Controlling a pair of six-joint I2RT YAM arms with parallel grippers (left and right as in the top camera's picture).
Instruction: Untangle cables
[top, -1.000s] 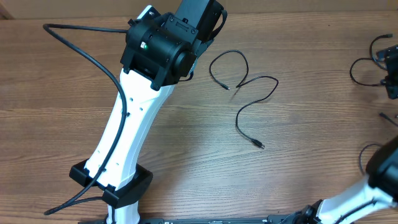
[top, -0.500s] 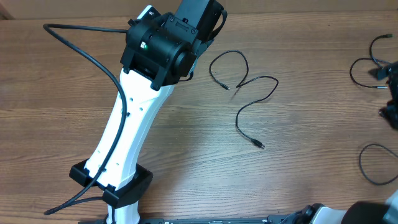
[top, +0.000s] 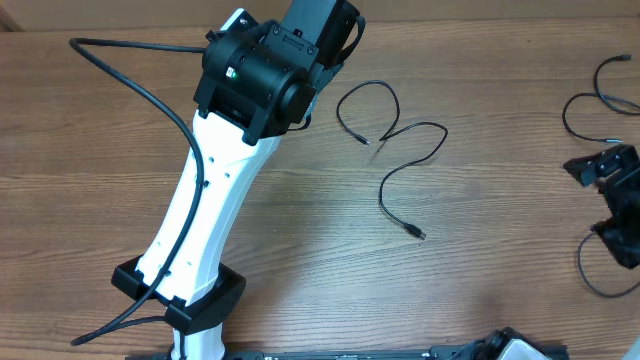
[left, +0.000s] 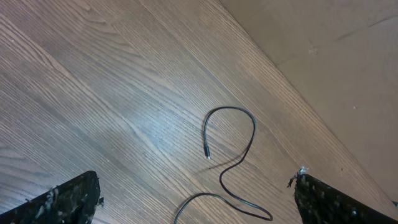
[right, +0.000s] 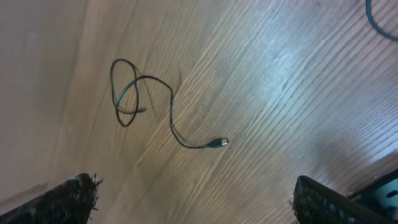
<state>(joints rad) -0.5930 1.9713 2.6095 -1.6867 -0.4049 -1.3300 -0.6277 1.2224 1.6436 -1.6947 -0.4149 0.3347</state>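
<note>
Both claws gape wide and hold nothing. Left gripper (left: 198, 202) hangs above an S-curved cable (left: 230, 109) lying loose on the table (left: 112, 81), mid-frame. Right gripper (right: 199, 199) hangs above a looped cable (right: 173, 115), upper left of its wrist view, plug end lying free.

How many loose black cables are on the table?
3: one snaking cable in the middle, one curled cable at the far right edge, one looped cable at the near right edge; others may be hidden.

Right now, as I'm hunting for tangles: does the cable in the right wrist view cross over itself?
Yes, the cable curls into a loop at its upper-left end and passes across itself there.
</note>
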